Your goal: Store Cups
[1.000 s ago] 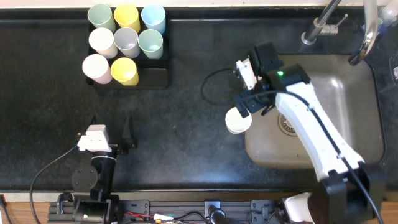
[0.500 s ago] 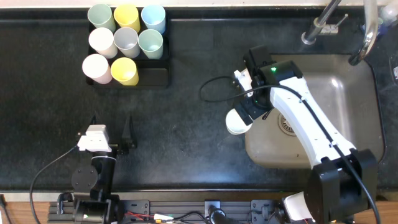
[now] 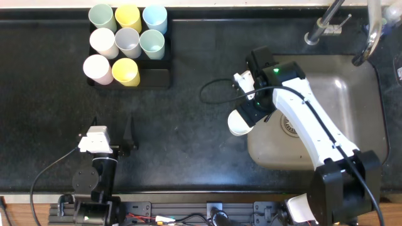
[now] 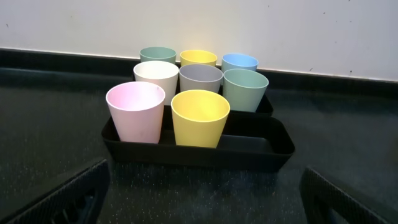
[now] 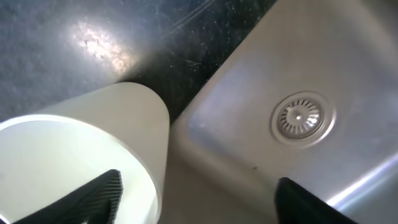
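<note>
A white cup [image 3: 238,123] stands on the dark counter right at the sink's left edge; in the right wrist view the white cup [image 5: 74,149] shows its open mouth. My right gripper [image 3: 247,117] is down over its rim and open [image 5: 199,199]: one finger sits inside the cup, the other outside with a gap to the wall. A black tray [image 3: 157,78] at the back left holds several pastel cups. My left gripper [image 3: 113,127] rests open near the front left, facing the tray [image 4: 249,152] from a distance [image 4: 205,196].
The steel sink [image 3: 342,94] with its drain [image 5: 298,116] lies at the right, a faucet [image 3: 323,22] behind it. The right arm's cable [image 3: 213,85] loops over the counter left of the gripper. One bare slot of the tray faces the sink.
The right wrist has turned and shifted slightly toward the front over the white cup. The cup has stayed where it was, and the left arm has not moved.
</note>
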